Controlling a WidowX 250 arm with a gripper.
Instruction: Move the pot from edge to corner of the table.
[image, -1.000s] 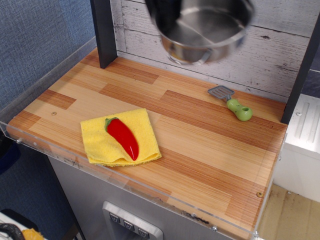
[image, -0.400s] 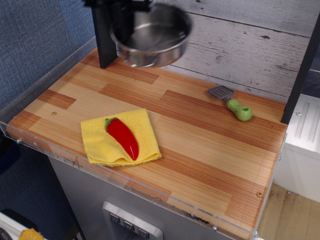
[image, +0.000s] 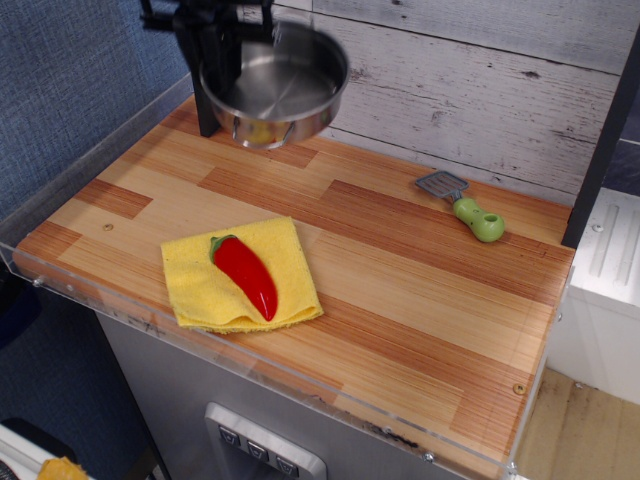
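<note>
The shiny steel pot (image: 275, 85) hangs in the air above the far left corner of the wooden table (image: 400, 270), tilted a little toward me. My gripper (image: 222, 22) is black and comes in from the top left. It is shut on the pot's left rim and holds the pot clear of the tabletop. The fingers are partly hidden by the pot.
A yellow cloth (image: 240, 275) with a red pepper (image: 246, 274) on it lies at the front left. A green-handled spatula (image: 466, 207) lies at the back right. A dark post (image: 208, 90) stands at the far left corner. A clear acrylic rim (image: 260, 375) edges the table.
The pot, held in my gripper, has moved left along the back wall from the middle to above the far left corner, and it has come down a little.
</note>
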